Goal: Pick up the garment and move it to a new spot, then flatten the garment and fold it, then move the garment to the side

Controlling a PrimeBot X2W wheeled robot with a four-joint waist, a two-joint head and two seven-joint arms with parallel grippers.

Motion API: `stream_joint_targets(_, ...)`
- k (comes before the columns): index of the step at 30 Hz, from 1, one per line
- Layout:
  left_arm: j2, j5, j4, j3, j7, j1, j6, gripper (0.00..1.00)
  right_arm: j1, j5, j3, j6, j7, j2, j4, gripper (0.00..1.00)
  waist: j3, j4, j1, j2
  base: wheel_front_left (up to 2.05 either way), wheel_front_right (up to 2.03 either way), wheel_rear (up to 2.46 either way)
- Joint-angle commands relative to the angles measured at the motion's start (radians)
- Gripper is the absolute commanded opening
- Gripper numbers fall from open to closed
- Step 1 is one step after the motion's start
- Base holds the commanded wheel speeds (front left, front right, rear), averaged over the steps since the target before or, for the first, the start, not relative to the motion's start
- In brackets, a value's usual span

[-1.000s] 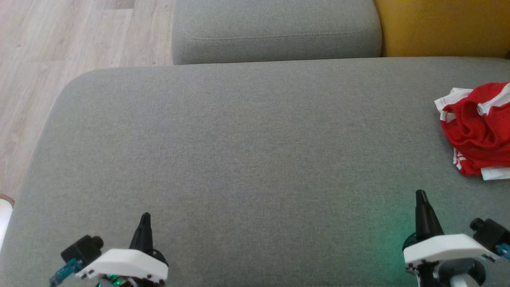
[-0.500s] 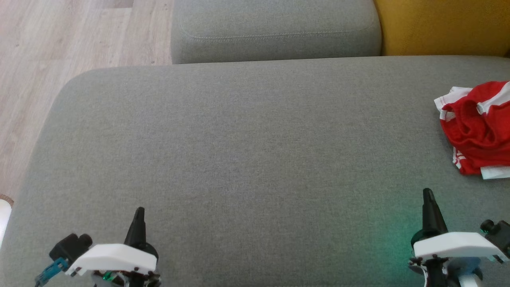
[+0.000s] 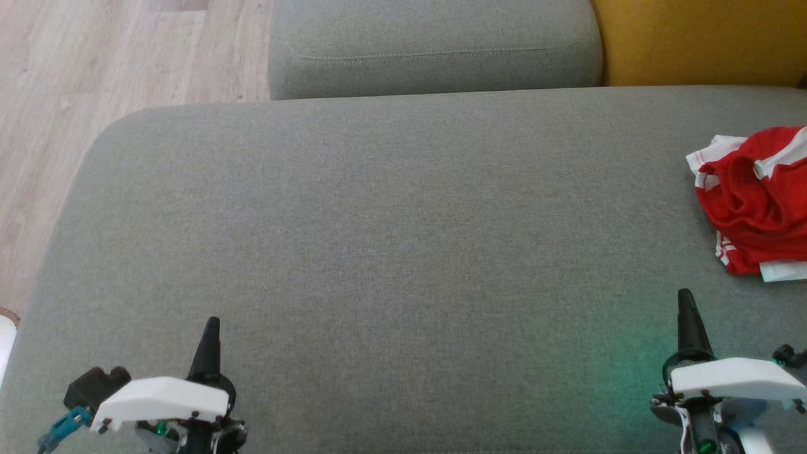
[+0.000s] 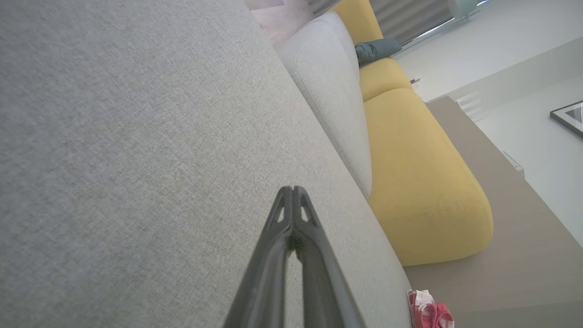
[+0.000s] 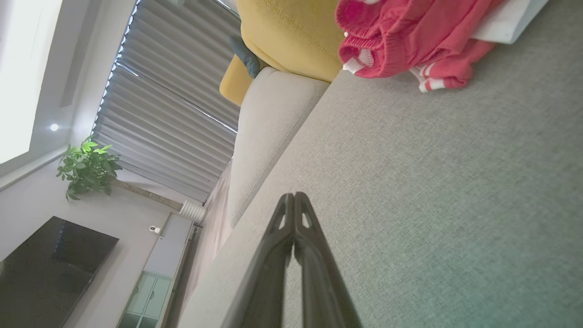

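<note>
From the head: shows a wide grey seat cushion (image 3: pixel 391 239) with the garment (image 3: pixel 753 208) — red with white trim, crumpled in a heap — at its far right edge, partly cut off by the frame. Places the left gripper (image 3: pixel 212 323) at lower left and the right gripper (image 3: pixel 686 295) at lower right, both pinched fully closed and holding nothing. Takes in a second grey cushion (image 3: pixel 435 44) beyond, a yellow cushion (image 3: pixel 693 38) to its right, and wooden floor (image 3: pixel 94 75) to the left.

From the left wrist: looks along fingers pressed tip to tip, empty, over bare grey fabric; catches the garment small in the bottom right corner.

From the right wrist: finds the fingers closed with nothing between — the garment ahead at the top, lying on the seat, yellow cushion behind it, clear of the gripper.
</note>
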Motion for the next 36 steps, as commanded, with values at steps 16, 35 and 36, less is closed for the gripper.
stream_joint_targets(16, 0.013, -0.172, -0.040, 0.070, 0.049, -0.075, -0.036, 0.00, -0.064, 0.195, -0.013, 0.005, 0.048, -0.003, -0.049, 0.00, 0.004, -0.003, 0.0000, 0.0000, 0.00, 0.00, 0.00)
stream_joint_targets(35, 0.013, -0.365, -0.048, 0.126, 0.105, -0.099, -0.072, 0.00, -0.080, 0.413, -0.037, 0.006, 0.098, -0.004, -0.064, 0.00, 0.008, -0.007, 0.0000, 0.0000, 0.00, 0.00, 0.00)
stream_joint_targets(36, 0.013, -0.375, -0.048, 0.129, 0.108, -0.100, -0.074, 0.00, -0.081, 0.424, -0.038, 0.006, 0.101, -0.004, -0.065, 0.00, 0.008, -0.007, 0.0000, 0.0000, 0.00, 0.00, 0.00)
